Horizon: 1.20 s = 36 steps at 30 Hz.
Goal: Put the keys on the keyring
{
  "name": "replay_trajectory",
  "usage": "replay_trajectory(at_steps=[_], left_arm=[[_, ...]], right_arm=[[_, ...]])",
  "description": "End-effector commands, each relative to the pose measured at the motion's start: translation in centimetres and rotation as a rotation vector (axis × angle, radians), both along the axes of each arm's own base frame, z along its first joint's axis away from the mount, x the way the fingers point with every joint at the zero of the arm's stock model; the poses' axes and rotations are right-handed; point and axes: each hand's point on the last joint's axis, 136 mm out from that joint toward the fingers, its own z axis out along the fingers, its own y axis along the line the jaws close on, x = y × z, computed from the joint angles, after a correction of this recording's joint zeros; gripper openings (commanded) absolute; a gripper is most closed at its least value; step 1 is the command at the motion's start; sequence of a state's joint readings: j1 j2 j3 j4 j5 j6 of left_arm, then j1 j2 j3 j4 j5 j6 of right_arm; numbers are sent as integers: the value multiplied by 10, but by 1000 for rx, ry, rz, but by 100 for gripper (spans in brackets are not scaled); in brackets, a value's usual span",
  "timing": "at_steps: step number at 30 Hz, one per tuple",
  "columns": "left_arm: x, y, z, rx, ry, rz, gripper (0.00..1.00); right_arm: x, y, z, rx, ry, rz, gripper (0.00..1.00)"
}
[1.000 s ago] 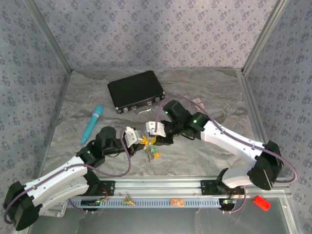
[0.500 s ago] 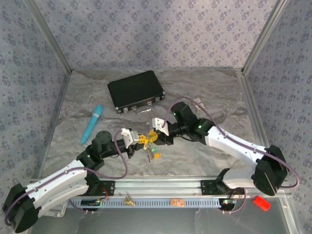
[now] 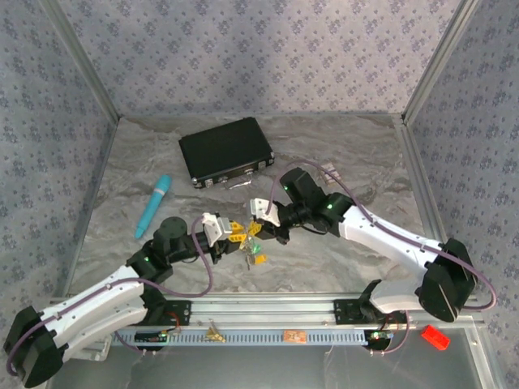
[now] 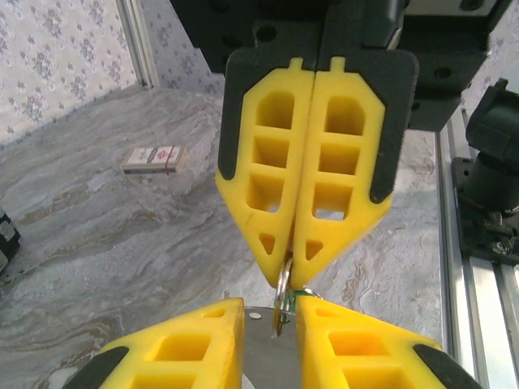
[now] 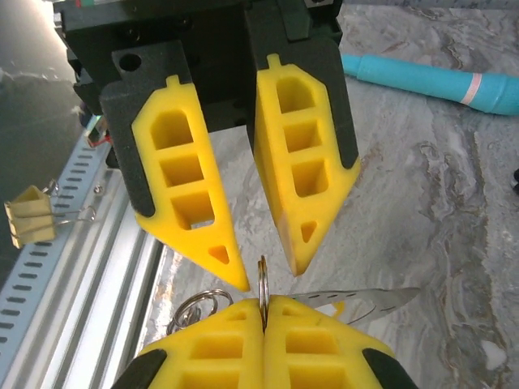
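A marbled surface (image 3: pixel 122 162) carries a black case (image 3: pixel 225 151) at the far middle, with a teal stick (image 3: pixel 154 204) to its near left. At the near centre the tools meet tip to tip. The right tool (image 5: pixel 263 306) pinches the keyring (image 5: pixel 262 279) edge-on. The left tool (image 4: pixel 270 312) stands narrowly parted, the ring in its gap. The keys (image 3: pixel 256 256) cluster just nearer.

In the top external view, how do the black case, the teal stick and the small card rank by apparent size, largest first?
Largest: black case.
Then: teal stick.
Smallest: small card beside the right arm's cable, clearly smaller than the stick.
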<state>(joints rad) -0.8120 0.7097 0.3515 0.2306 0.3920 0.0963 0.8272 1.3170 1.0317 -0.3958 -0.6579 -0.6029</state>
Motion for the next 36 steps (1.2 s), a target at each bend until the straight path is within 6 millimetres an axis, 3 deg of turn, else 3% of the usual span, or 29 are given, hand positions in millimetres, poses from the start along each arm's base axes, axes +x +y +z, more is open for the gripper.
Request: replay_trajectory(at_steps=[1,6,7,12,13,14,15,20,25,32,36], left_arm=[[3,-1,11,47,-17,2,21],[3,-4,12,84,-34,-19,18],[3,-5,12,83,-37,-22,18],[-2,-8,12,89,-36,-55,0],[-2,-8,12,82,-39,-56,0],[-3,-8,14,68,-45,-58,0],[-3,-8,15,51,-51,-58,0],[-4,-4,20,-21,-61,-36,0],[-5,-4,20,-34,-63,-36,0],[-4,-5,20,-33,-63,-39,0],[-5,-5,22,-40,-68,-41,0]], right_arm=[[-4,-5,-1,-106,-72,48,0],[-8,-4,-7,-173,-92,85,0],[-5,1,4,-152,-109,89,0],[-10,7,18,-82,-88,111,0],[-9,6,18,-73,-71,98,2],[-5,7,25,-38,-75,80,12],[-4,3,15,-40,-52,61,20],[7,-5,8,27,0,-36,32],[8,-6,-2,19,31,-64,30],[8,-8,-5,3,59,-62,12],[10,-10,-14,-28,70,-72,8]])
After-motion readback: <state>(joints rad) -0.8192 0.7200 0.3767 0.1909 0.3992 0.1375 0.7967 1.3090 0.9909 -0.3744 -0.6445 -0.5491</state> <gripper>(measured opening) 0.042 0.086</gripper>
